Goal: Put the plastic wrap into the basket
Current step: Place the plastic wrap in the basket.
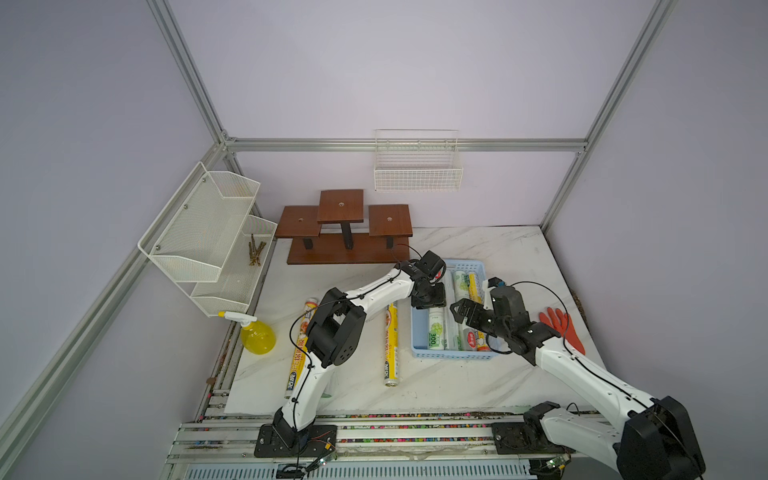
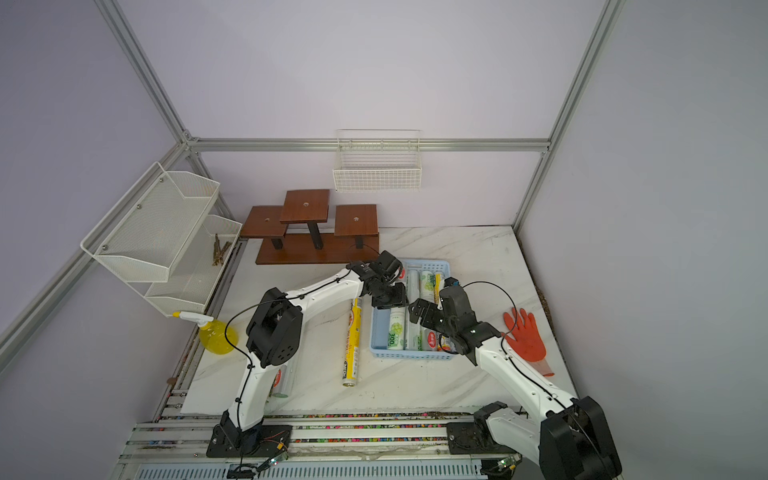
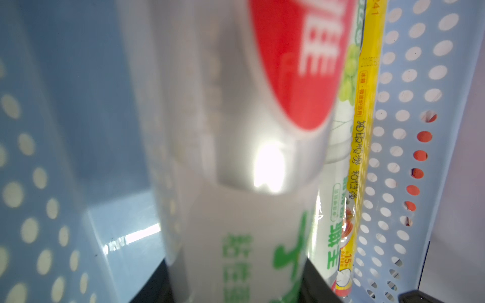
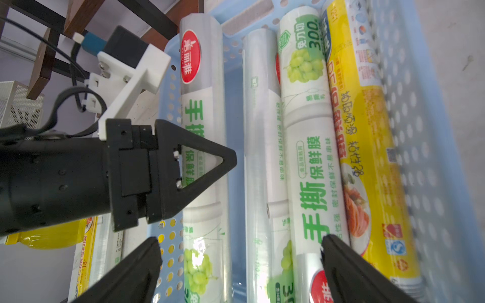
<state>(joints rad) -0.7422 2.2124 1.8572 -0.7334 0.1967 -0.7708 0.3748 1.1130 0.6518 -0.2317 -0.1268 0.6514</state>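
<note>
The left arm stretches forward across the white marble-patterned worktop (image 1: 457,386), wrist bent down. Its left hand (image 1: 429,302) is narrowed around a long white-and-green roll of plastic wrap with a red logo (image 4: 203,86); in the left wrist view the dark fingers (image 3: 315,283) press on both sides of the sleeve. This roll lies lengthwise inside the shallow light blue perforated plastic basket (image 1: 453,355), along the wall nearer the left arm; whether it rests on the floor cannot be told.

The right arm reaches in from the near right, and its right hand (image 1: 460,312) hovers over the basket's nearer half with jaws spread wide, gripping nothing.

Beside the held roll in the basket lie a silvery clear roll (image 4: 258,131), a white-green roll printed with grapes (image 4: 307,126) and a yellow roll with food pictures (image 4: 367,157), all parallel and touching.

Outside on the worktop, one yellow roll (image 1: 390,345) lies just beside the basket, and another yellow roll (image 1: 300,353) is partly hidden under the left arm.
</note>
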